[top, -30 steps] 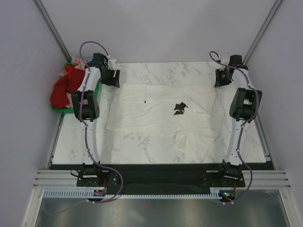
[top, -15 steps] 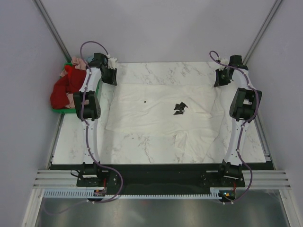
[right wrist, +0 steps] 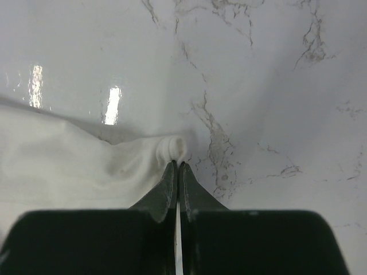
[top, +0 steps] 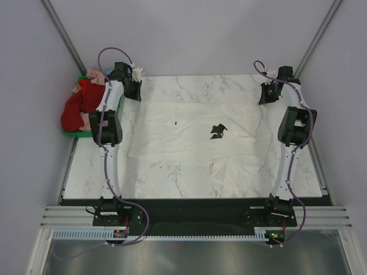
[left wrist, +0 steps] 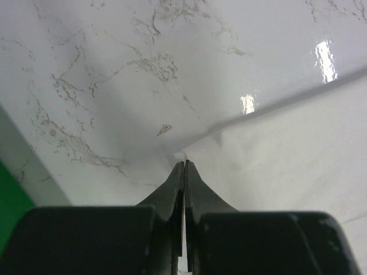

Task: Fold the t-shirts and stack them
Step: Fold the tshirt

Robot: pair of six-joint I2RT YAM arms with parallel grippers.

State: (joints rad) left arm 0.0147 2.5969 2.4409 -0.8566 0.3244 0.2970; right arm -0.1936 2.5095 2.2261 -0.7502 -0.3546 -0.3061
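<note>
A cream-white t-shirt (top: 189, 134) lies spread flat on the marble table, its small black print (top: 218, 130) facing up. My left gripper (top: 133, 90) is at the shirt's far left corner. In the left wrist view its jaws (left wrist: 184, 163) are pressed together right where the cloth corner (left wrist: 189, 150) ends, a sliver of white between them. My right gripper (top: 265, 96) is at the far right corner. In the right wrist view it (right wrist: 177, 164) is shut, with a small roll of the shirt's edge (right wrist: 172, 149) bunched at its tips.
A green crate (top: 71, 134) sits on the table's far left, holding a red shirt (top: 74, 109) and a pink one (top: 94, 74). Its green side shows at the left wrist view's lower left (left wrist: 8, 200). Grey walls close in on both sides.
Both grippers have closed at the shirt's far corners, the left from wide open. The left gripper has shifted slightly toward the far edge. The shirt still lies flat.
</note>
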